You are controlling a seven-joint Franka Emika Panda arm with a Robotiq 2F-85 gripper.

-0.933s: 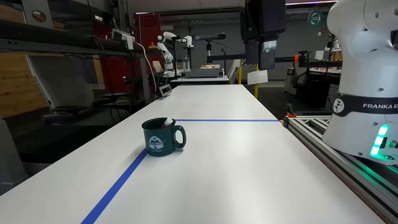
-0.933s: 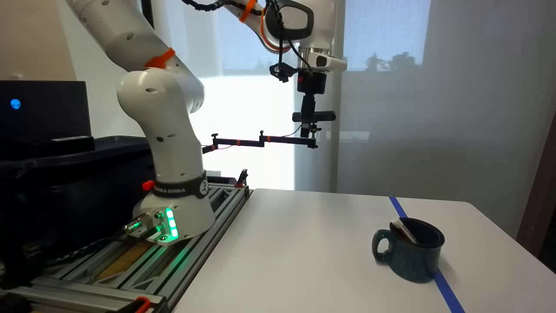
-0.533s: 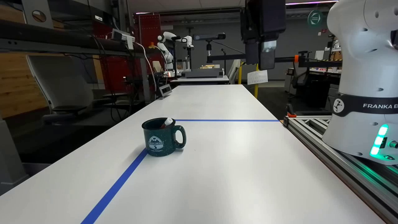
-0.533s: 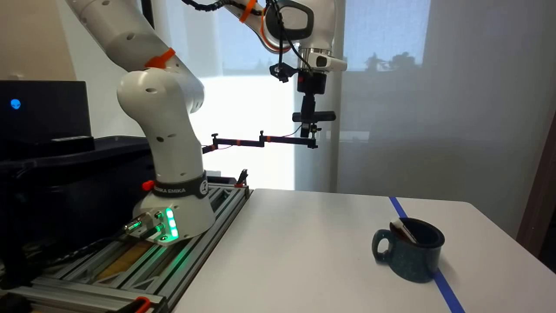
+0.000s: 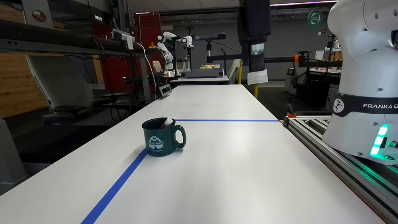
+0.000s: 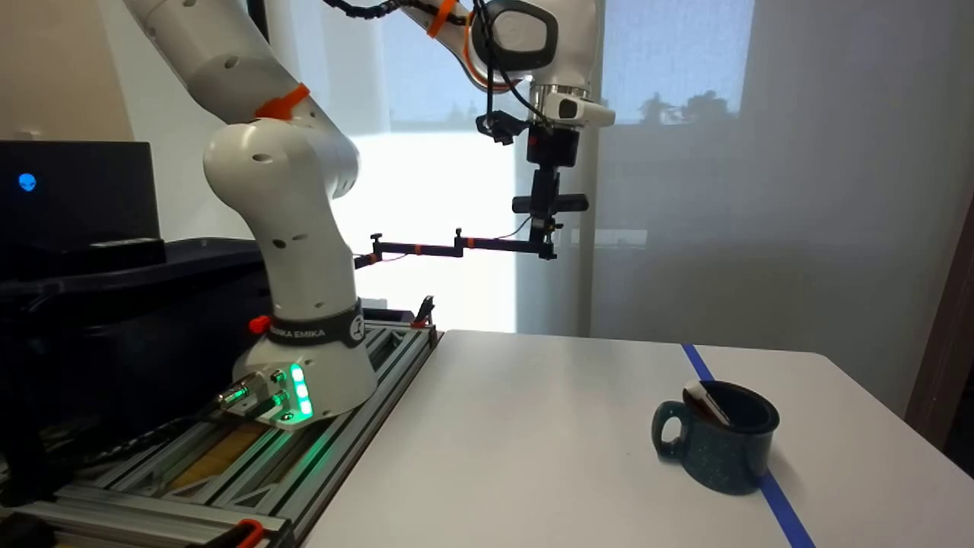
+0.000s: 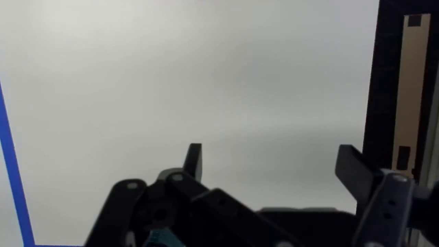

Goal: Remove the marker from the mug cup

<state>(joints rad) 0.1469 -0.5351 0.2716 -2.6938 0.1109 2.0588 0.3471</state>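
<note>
While the gripper hangs high over the white counter, the marker leans inside the dark teal mug. In the wrist view the gripper's fingers stand wide apart, and the counter shows through the gap between them. Both exterior views put the gripper well apart from the mug, pointing down at the end of the white Franka Emika arm.

The mug stands upright, its loop handle turned toward the side where the arm's base is. In an exterior view a pale logo shows on its side, and its foot meets the blue tape; how much tape lies beneath it cannot be told. The marker's white end sits by the rim on the handle side, poking a little above it, while the reddish body slants down into the mug, its lower tip hidden.

The base stands on an aluminium frame alongside the counter, with a strip of green light glowing on it. In an exterior view a dark laptop with a lit blue emblem is near the arm. Across the counter from the base is a grey office chair; far behind, another white robot arm.
</note>
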